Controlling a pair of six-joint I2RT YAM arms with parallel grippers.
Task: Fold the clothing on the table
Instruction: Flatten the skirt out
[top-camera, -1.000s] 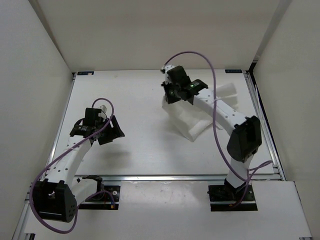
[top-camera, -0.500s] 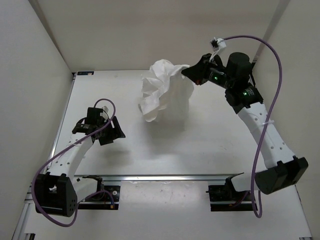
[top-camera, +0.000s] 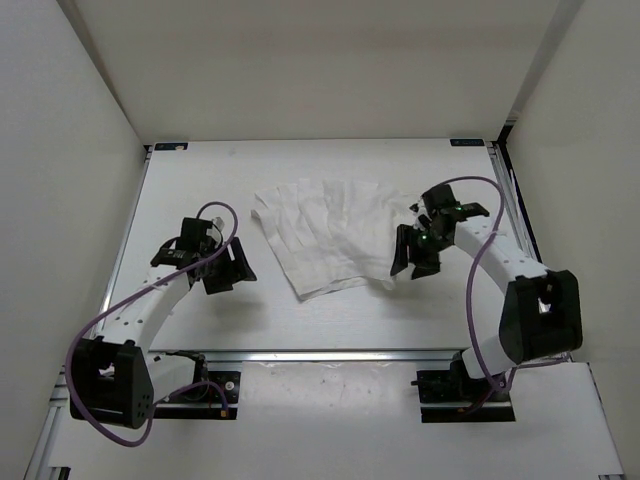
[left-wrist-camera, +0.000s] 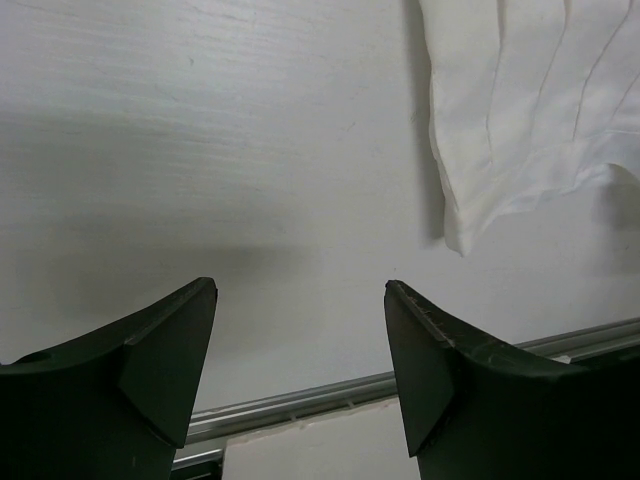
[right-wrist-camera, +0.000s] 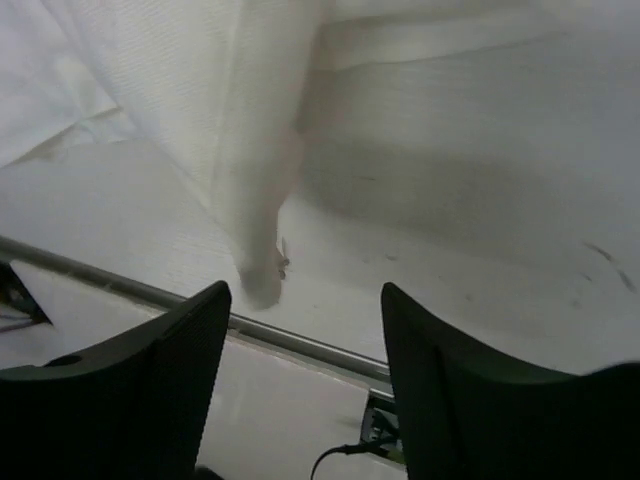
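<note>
the clothing (top-camera: 325, 235) lies spread mostly flat about mid table (top-camera: 200, 170), a bit toward the far and right edges, and skewed, so its sides run diagonal to the rails. The creases show as long strips. The left gripper (top-camera: 230, 272) is spread wide with nothing in it and hovers low over bare surface near the left edge, close to the cloth's near-left corner but not touching it. The right gripper (top-camera: 412, 266) sits at the cloth's near-right corner with its jaws apart, not pinching. In the right wrist view a raised flap of fabric hangs just ahead of the fingers, and I cannot tell if it brushes one. Risks, as I judge them: 1) that flap could catch a finger when the right arm moves, dragging the sheet and bunching it. 2) the skew could make a fold come out crooked if the 2 arms grab unmatched corners. 3) the fabric is thin and the near-left edge is curled in the left wrist view, so a pinch there may take 2 layers or slip off. 4) a pinch pushed too low would scrape the table. Around the cloth are purple cables (top-camera: 471, 310) looping off both arms, the near aluminium rail (top-camera: 330, 352) and blue corner marks (top-camera: 172, 146) at the far edge. Nothing sits on the cloth. The right arm's own cable hangs near its side and could get in the way.
</note>
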